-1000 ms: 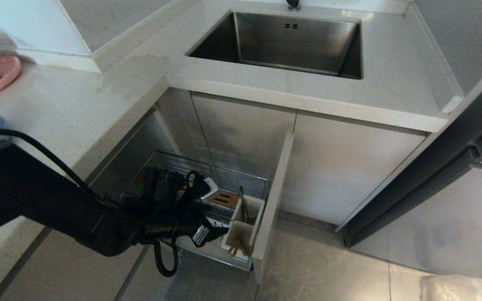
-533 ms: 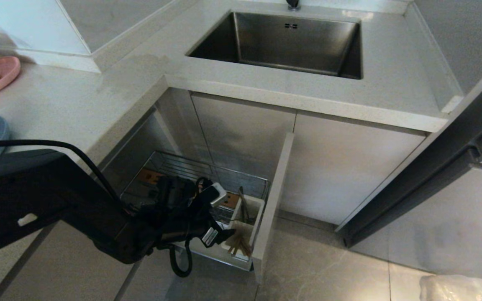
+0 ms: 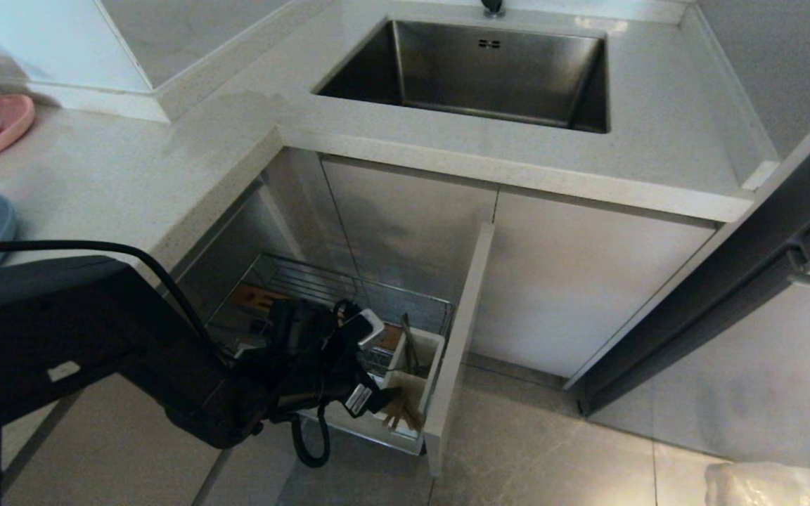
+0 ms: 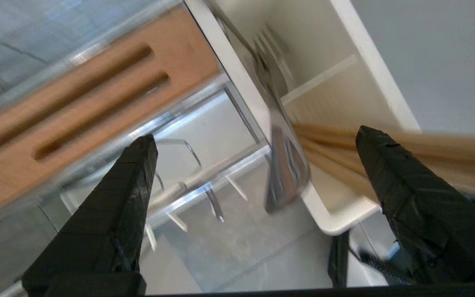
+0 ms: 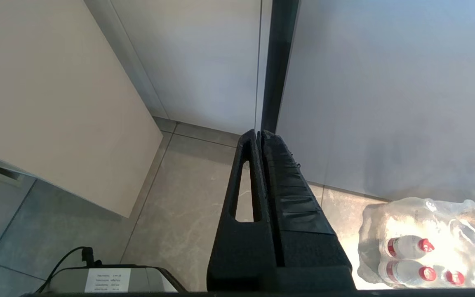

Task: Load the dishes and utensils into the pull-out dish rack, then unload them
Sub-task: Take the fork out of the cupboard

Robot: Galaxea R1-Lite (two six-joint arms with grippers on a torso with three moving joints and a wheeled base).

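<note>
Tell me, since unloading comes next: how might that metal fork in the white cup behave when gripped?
The fork looks polished, so probably slippery. It is thin and likely stiff. Leaning loose in the cup, it may pivot between the fingers.

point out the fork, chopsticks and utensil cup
fork (image 4: 285,173), left wrist view, on its handle
chopsticks (image 4: 336,140), left wrist view, on the shafts
utensil cup (image 3: 427,349), head view, on its rim
</note>
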